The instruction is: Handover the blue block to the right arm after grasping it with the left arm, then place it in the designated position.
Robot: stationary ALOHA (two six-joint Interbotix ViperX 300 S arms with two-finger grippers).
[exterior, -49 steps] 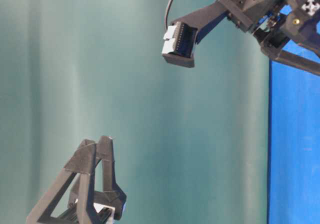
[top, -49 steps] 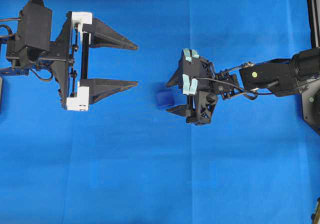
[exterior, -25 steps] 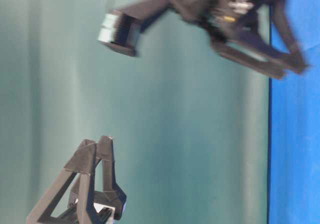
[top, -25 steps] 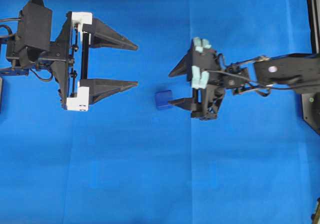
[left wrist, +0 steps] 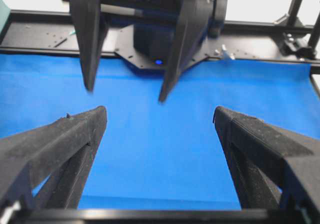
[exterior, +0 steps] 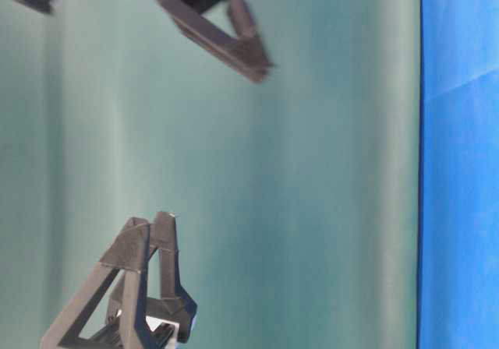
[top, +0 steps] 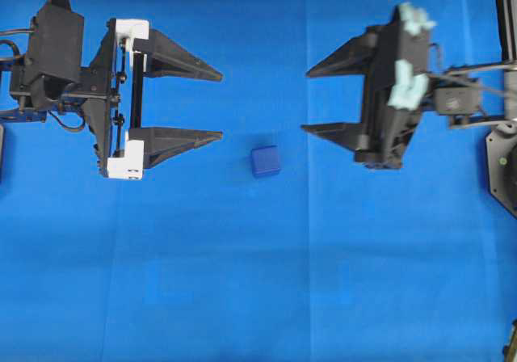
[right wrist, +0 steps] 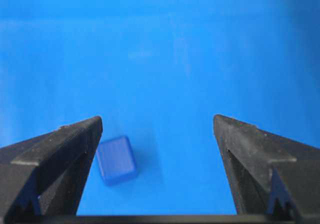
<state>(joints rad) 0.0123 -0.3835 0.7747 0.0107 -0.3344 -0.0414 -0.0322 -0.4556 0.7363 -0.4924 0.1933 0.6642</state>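
A bright blue cloth (top: 242, 281) lies before a teal backdrop (exterior: 312, 209).

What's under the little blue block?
The blue block sits flat on the bright blue cloth. Only cloth shows around it. The patch right beneath it is hidden by the block itself.

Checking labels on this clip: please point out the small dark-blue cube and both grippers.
small dark-blue cube (top: 265, 161), overhead view, top face.
left gripper (top: 221, 105), overhead view, gap between fingertips.
right gripper (top: 305, 101), overhead view, gap between fingertips.
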